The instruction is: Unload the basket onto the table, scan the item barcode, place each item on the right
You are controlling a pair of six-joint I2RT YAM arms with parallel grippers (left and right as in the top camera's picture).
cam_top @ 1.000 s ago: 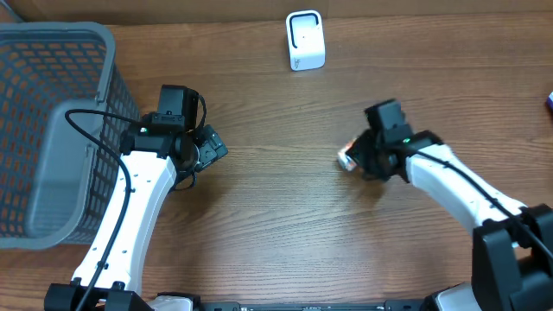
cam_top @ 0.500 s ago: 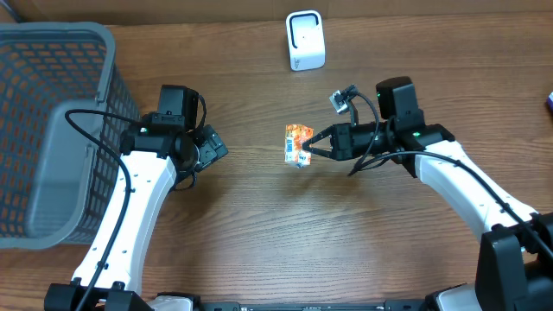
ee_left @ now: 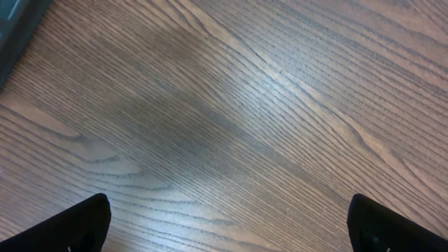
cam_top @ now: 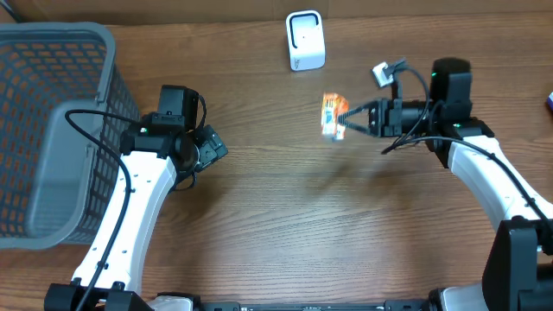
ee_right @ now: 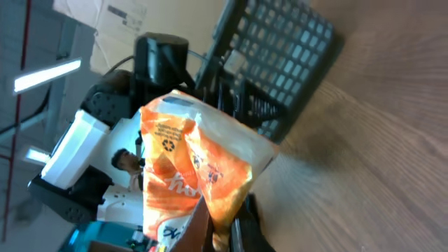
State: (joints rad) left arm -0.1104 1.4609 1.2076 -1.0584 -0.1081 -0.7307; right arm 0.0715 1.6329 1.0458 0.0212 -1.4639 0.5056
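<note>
The item is a crinkled orange and white snack packet (cam_top: 332, 115), hanging in the air right of the table's middle. My right gripper (cam_top: 347, 119) is shut on its edge and points left. In the right wrist view the packet (ee_right: 189, 164) fills the centre, pinched at its lower corner between my right gripper's (ee_right: 227, 227) jaws. No barcode shows clearly in either view. The white scanner (cam_top: 305, 40) stands upright at the far edge, up and left of the packet. My left gripper (cam_top: 212, 145) is open over bare wood, with its dark fingertips (ee_left: 77, 227) far apart and nothing between them.
A grey mesh basket (cam_top: 52, 130) takes up the left side of the table, close to my left arm. It also shows in the right wrist view as a dark basket (ee_right: 280, 56) behind the packet. A blue object (cam_top: 549, 100) peeks in at the right edge.
My right gripper lifted the packet off the table, swung it left, then carried it back right and toward the far edge near the scanner. The left arm has stayed still.
</note>
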